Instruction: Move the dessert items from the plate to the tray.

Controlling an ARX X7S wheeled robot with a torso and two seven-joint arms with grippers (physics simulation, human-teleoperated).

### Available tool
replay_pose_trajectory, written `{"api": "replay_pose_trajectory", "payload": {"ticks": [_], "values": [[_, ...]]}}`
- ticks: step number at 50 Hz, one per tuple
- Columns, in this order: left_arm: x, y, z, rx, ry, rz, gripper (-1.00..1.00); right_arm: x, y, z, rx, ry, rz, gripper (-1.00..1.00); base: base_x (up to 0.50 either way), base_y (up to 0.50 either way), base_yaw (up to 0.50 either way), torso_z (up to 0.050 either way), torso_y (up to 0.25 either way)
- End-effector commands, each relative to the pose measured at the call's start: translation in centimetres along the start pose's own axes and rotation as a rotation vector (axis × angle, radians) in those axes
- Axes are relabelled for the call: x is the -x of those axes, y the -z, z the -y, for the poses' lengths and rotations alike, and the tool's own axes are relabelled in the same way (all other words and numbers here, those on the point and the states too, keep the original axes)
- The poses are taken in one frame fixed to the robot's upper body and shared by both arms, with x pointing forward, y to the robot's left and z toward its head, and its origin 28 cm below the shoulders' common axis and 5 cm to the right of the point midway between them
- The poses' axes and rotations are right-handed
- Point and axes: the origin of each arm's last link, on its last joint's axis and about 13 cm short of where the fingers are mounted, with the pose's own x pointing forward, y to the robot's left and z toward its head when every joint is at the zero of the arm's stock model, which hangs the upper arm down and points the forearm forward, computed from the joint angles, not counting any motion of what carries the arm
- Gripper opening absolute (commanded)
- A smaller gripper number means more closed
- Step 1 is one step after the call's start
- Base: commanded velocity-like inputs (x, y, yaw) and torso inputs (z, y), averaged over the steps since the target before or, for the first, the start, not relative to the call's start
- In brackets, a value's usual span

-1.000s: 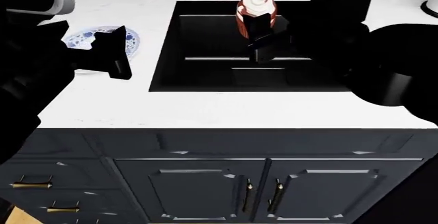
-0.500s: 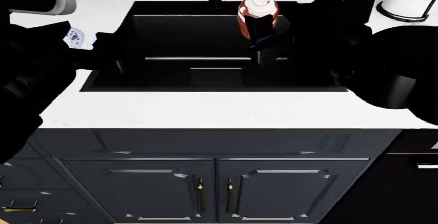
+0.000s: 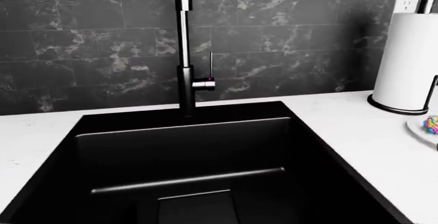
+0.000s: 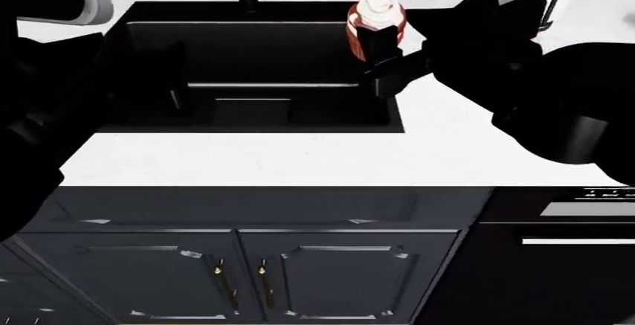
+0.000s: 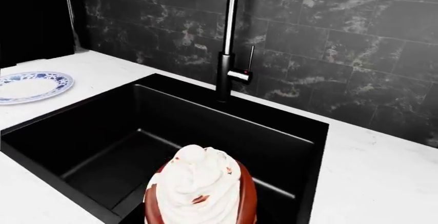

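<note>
In the head view the cupcake (image 4: 375, 14), with its ribbed orange-brown wrapper and white frosting swirl, hangs upright over the right end of the black sink (image 4: 248, 65). My right gripper (image 4: 379, 46) is shut on it. The right wrist view shows the cupcake (image 5: 202, 193) close up over the basin. A speckled egg-shaped sweet (image 3: 431, 125) lies on a pale plate (image 3: 419, 130) beside the paper towel roll. My left gripper (image 4: 166, 79) is a dark shape over the sink's left end, and its jaws are not discernible. The tray is out of view.
A tall faucet (image 3: 183, 44) rises behind the sink. A paper towel roll (image 3: 411, 60) on a black stand is on the counter right of the sink. A blue-patterned plate (image 5: 31, 85) sits on the counter beyond the sink's other end. Dark cabinets (image 4: 248, 273) run below the white counter.
The head view has swung to the right: the sink slid leftward in it and the blue-patterned plate left it. The right gripper still holds the cupcake at the same spot in view.
</note>
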Motion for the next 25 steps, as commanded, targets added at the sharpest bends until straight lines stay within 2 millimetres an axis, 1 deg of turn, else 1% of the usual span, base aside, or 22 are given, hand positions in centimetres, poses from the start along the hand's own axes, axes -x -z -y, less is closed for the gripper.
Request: {"api": "replay_pose_trajectory", "payload": {"ticks": [1,25], "values": [[-0.06,-0.02,0.11,-0.001,0.003,-0.001,1.0,0.24,-0.06,0.09,0.02,0.006,0.007,-1.0,0.0,-0.5,0.0,0.0,0.0],[-0.22,0.08,0.19,0.0,0.009,-0.002,1.0,0.28,-0.06,0.12,0.025,0.013,-0.005,-1.0,0.0,-0.5,0.0,0.0,0.0]]}}
